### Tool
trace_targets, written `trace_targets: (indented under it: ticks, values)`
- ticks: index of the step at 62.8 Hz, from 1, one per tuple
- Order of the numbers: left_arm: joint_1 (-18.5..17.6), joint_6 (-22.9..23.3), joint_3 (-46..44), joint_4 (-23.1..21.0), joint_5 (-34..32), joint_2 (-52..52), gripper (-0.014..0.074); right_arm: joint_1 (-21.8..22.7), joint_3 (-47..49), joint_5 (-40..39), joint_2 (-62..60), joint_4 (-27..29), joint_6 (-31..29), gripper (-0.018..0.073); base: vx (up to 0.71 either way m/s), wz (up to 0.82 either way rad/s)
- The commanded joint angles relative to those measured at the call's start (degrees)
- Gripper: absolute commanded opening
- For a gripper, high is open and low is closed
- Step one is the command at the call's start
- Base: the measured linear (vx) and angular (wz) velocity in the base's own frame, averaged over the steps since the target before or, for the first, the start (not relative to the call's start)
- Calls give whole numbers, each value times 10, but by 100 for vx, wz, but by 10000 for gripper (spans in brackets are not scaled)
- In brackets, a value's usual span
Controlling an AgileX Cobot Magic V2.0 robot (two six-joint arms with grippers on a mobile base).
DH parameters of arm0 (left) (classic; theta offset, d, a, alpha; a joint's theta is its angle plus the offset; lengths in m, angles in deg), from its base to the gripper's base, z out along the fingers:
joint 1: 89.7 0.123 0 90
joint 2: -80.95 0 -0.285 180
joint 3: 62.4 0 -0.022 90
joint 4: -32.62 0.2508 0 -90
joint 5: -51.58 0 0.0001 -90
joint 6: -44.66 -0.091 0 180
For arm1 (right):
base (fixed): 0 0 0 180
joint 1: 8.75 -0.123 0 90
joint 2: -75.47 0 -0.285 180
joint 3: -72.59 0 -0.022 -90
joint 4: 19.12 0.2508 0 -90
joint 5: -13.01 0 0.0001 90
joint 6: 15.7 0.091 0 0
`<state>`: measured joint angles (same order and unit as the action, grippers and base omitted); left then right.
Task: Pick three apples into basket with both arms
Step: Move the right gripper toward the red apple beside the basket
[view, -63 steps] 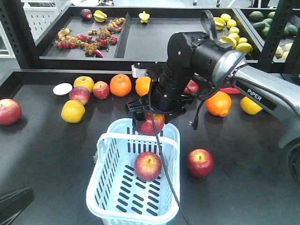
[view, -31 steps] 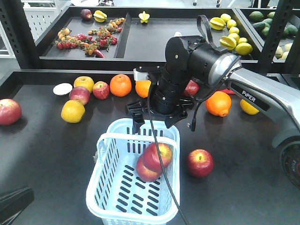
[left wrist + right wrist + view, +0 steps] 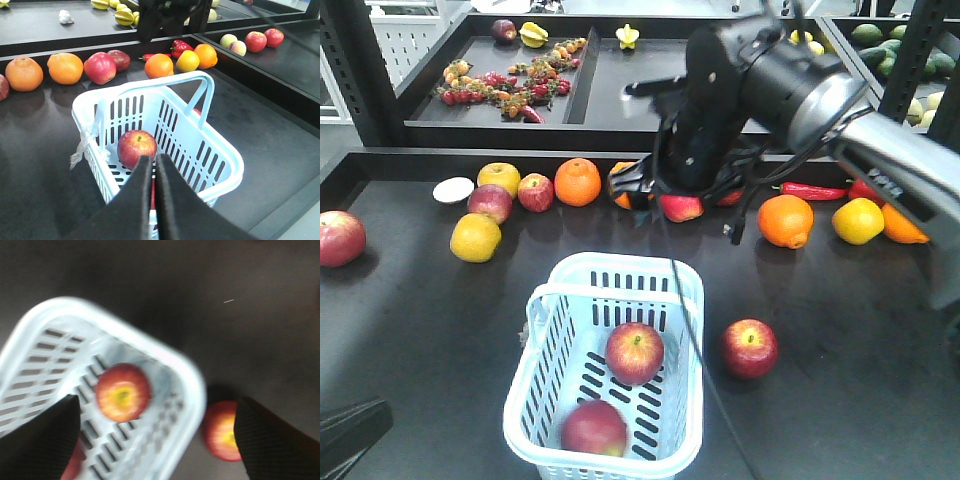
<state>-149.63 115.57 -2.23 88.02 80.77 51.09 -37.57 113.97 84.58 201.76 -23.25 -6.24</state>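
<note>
The pale blue basket [image 3: 682,300] stands at the table's front centre. Two apples lie in it: one in the middle [image 3: 634,353], one at the near end [image 3: 593,428]. A third apple [image 3: 749,348] rests on the table just right of the basket. The right arm [image 3: 740,90] hangs low beyond the far side of the basket. In the blurred right wrist view my right gripper [image 3: 157,400] is wide open and holds nothing, with the basket [image 3: 195,385] and the outside apple [image 3: 220,430] in view. My left gripper [image 3: 154,157] is shut and empty, just short of the basket's near end [image 3: 220,182].
Along the back of the table lie oranges [image 3: 578,181] [image 3: 785,221], yellow fruit [image 3: 476,237], pinkish apples [image 3: 535,192], a red pepper [image 3: 810,190] and a small white dish [image 3: 453,189]. A large apple [image 3: 340,238] sits at the far left. Fruit trays [image 3: 620,90] fill the raised shelf behind.
The apple held by the right gripper dropped into the basket, and one apple now lies at its near end. The right arm rose and drew back from the basket.
</note>
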Motion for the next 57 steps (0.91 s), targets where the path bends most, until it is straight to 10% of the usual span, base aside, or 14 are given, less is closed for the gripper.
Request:
trace_targets:
  ticks: [1,32,57]
  values:
    - [-2,6,-16,15,-16,-5,-6,4,19,20,-59,-43,3,566,0,0]
    - [-2,6,-16,15,-16,-5,-6,84,4,20,-110,34,-48,549,0,0]
    - [-2,6,-16,15,-16,-5,-6,137,-241,-64,-157,10,-70,549,0,0]
